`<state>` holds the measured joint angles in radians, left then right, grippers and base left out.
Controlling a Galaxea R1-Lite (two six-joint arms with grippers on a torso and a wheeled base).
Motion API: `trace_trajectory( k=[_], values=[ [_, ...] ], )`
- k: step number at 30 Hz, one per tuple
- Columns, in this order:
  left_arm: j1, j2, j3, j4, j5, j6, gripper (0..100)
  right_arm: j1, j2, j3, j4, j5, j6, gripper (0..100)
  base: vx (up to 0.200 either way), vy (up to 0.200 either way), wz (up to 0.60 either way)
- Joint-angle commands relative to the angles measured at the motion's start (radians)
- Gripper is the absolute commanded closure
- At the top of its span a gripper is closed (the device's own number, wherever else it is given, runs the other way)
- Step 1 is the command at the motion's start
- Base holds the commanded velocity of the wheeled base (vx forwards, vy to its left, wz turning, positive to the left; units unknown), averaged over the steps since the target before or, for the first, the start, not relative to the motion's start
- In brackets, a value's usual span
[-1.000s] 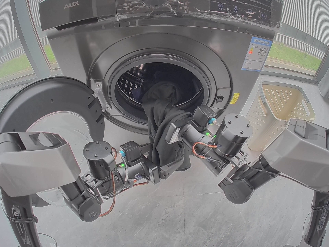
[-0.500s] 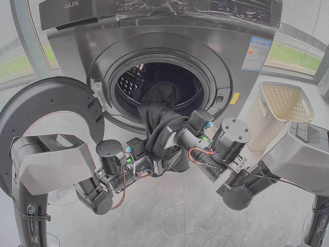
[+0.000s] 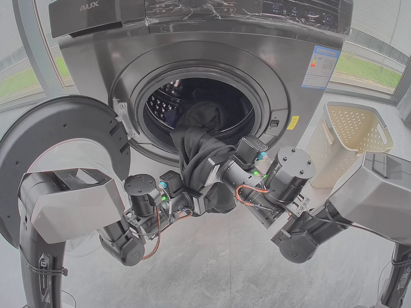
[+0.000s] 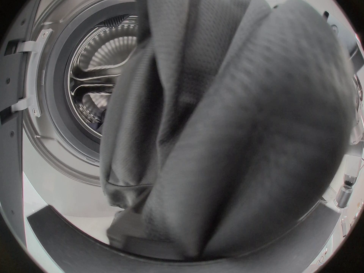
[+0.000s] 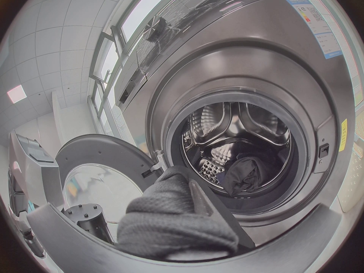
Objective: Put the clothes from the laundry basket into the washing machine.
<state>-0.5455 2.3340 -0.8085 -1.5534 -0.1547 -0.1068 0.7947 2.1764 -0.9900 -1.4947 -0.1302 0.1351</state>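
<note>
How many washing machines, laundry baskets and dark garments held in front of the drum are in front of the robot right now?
Washing machine: 1
Laundry basket: 1
Dark garment held in front of the drum opening: 1
Total: 3

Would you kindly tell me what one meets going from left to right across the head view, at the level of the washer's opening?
Open washer door → black garment → yellow sticker → laundry basket.
</note>
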Motion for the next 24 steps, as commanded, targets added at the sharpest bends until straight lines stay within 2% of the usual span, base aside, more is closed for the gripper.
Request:
trace_trajectory(
  k=[1, 4, 6, 16, 24],
  values=[
    [0.018, -0.004, -0.017, -0.01, 0.02, -0.014, 100, -0.02, -0.024, 0.016, -0.004, 0.0, 0.006, 100, 0.0, 0.0, 0.0],
    [0.038, -0.001, -0.064, -0.01, 0.073, -0.034, 100, -0.052, -0.038, 0.051, -0.013, 0.0, 0.011, 100, 0.0, 0.0, 0.0],
    [0.045, -0.002, -0.077, -0.008, 0.092, -0.042, 100, -0.066, -0.04, 0.076, -0.018, 0.0, 0.015, 100, 0.0, 0.0, 0.0],
    [0.042, -0.093, -0.037, -0.008, 0.09, -0.047, 100, -0.167, 0.006, 0.12, -0.033, 0.003, 0.026, 100, 0.0, 0.0, 0.0],
    [0.024, -0.144, 0.035, -0.011, 0.086, -0.051, 100, -0.164, 0.069, 0.103, -0.038, 0.009, 0.026, 100, 0.0, 0.0, 0.0]
  ],
)
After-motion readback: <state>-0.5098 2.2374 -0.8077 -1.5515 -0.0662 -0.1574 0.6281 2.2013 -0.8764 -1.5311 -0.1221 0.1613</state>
